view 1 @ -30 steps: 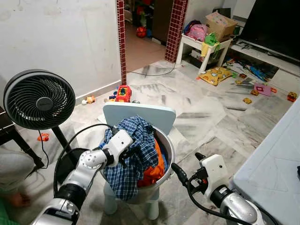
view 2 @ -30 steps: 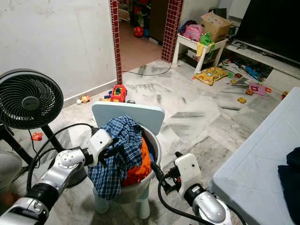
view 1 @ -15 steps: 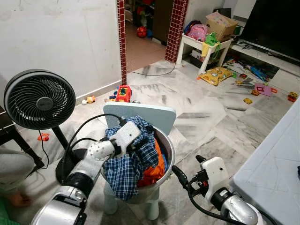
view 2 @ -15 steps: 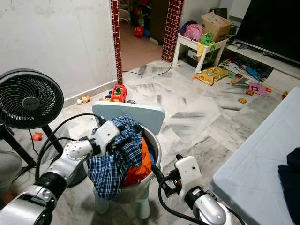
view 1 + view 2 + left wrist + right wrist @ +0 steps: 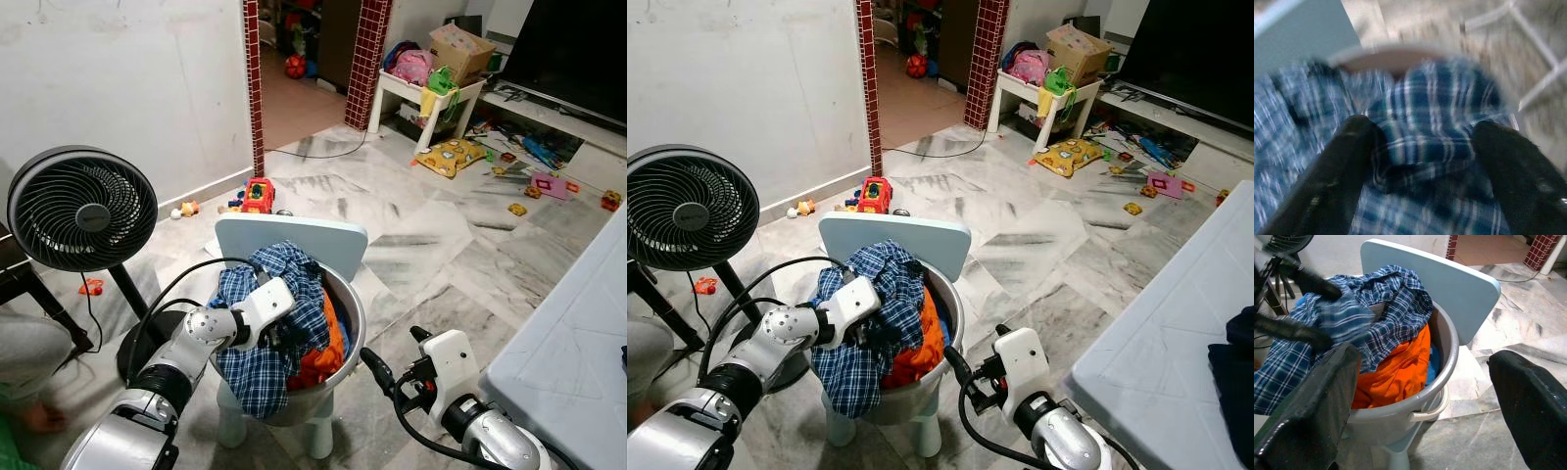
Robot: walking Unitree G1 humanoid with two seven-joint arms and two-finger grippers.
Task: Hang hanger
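- Marble floor (image 5: 431, 245) strewn with toys; low centre of the frame, a grey bucket (image 5: 348, 333) sits on a pale blue chair (image 5: 291, 238).
- Your left gripper (image 5: 1422, 147) has its fingers spread around a fold of the plaid shirt (image 5: 284, 294).
- Your right gripper (image 5: 392, 364), fingers apart, waits beside the bucket.
- No hanger can be made out; the shirt is probably soft and limp, so pinch a thick fold.

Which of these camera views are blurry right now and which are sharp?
Left wrist view: smeared by motion, the blue plaid shirt and bucket rim soft between the open left claw fingers. Right wrist view: bucket and orange cloth crisp, though the left claw's fingers there are streaked. Both eye views: evenly lit and sharp, fan grille clear.
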